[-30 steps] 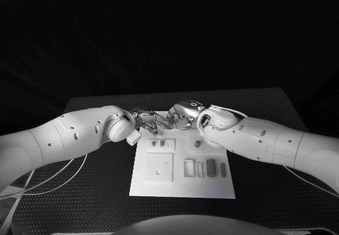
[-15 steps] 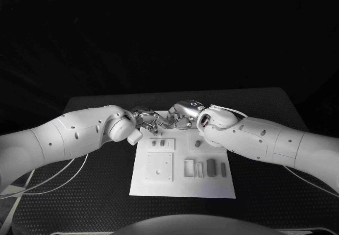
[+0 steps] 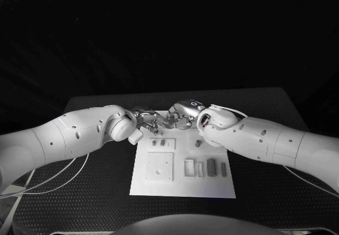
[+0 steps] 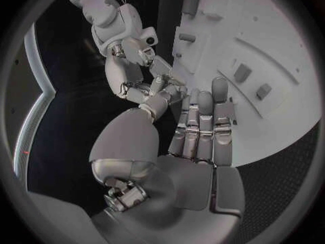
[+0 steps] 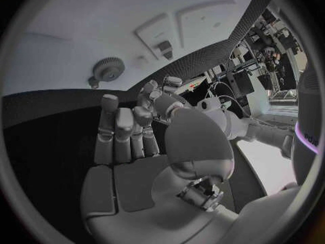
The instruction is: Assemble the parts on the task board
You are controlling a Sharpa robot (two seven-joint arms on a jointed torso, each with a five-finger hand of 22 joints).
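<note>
Both hands meet at the far edge of the task board [image 3: 182, 188], probably to pass something. The left hand [image 4: 196, 130] has its fingers straight and together (nothing visible in them). For the right hand [image 5: 129, 133] I cannot tell a grip.

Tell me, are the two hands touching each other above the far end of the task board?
Touching. In the left wrist view, the left hand has its fingertips meeting the right hand with no gap visible.
</note>
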